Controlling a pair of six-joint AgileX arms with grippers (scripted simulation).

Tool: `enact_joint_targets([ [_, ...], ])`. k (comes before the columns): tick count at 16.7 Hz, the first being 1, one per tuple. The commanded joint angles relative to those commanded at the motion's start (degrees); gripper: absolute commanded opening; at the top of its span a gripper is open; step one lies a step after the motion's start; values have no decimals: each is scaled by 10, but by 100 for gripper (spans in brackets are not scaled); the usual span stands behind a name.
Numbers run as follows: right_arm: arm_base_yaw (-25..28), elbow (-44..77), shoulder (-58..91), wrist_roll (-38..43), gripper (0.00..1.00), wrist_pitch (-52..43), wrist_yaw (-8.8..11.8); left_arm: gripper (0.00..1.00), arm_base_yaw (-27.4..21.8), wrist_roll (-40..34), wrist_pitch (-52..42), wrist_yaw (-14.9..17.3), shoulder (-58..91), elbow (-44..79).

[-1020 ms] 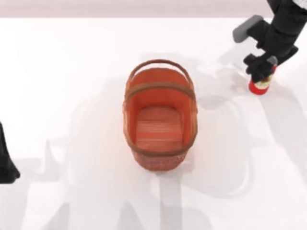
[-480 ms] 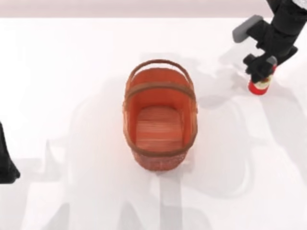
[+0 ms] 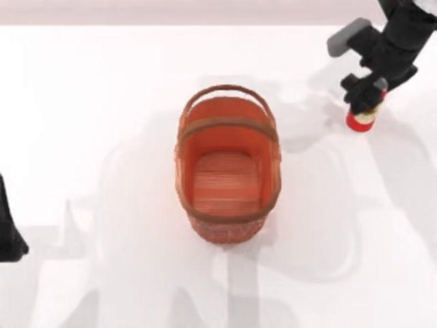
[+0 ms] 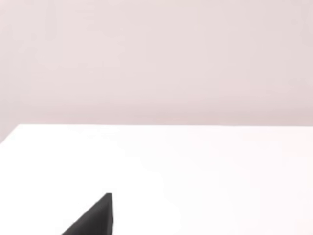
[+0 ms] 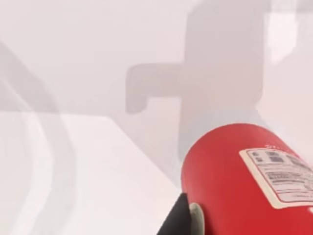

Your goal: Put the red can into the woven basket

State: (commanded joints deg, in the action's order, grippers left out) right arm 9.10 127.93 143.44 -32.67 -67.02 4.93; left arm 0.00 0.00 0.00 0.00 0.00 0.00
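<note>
The red can (image 3: 360, 121) is at the table's far right, with my right gripper (image 3: 364, 96) shut on its upper part from above. In the right wrist view the red can (image 5: 230, 181) fills the near corner, its pale label showing, and one dark finger pad (image 5: 195, 220) presses against its side. The woven basket (image 3: 179, 157), orange-red with a brown arched handle and slatted floor, stands at mid-table, well left of the can, with nothing inside it. My left arm (image 3: 8, 236) is parked at the left edge; one finger (image 4: 100, 215) shows over bare table.
The white tabletop runs to a pale back wall (image 4: 156, 58). The right arm's grey camera block (image 3: 348, 37) sits behind the can. Bare table separates the can from the basket.
My right gripper has shifted a little to the left with the red can in it, and the can looks slightly raised. The basket and the left arm have not moved.
</note>
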Motion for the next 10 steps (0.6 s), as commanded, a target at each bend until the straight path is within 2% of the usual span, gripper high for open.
enact_joint_targets([
  [2,6,-24,-10,16,0,54,30,100,0,0,0,0,0,0],
  [4,13,-57,-24,39,0,129,72,100,0,0,0,0,0,0],
  [7,25,-122,-51,86,0,274,149,100,0,0,0,0,0,0],
  [10,39,-200,-84,141,0,446,239,100,0,0,0,0,0,0],
])
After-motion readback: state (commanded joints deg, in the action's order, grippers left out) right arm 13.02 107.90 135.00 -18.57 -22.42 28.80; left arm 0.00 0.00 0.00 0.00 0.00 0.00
